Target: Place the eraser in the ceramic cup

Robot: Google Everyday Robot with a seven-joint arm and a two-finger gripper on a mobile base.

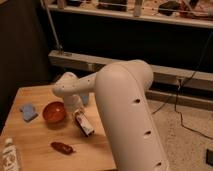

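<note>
Though whether the tool (78, 112) over the surface (35, 139) gripped it was unclear, the eraser (85, 125) just beneath looked light, stiff, best pinched across its width.

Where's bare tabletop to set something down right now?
Bare wood lies behind the blue pad and red bowl, toward the back edge of the table, and in front between the bottle and the dark red lump. It is crowded beside the bowl, where the tool sits at the eraser.
</note>
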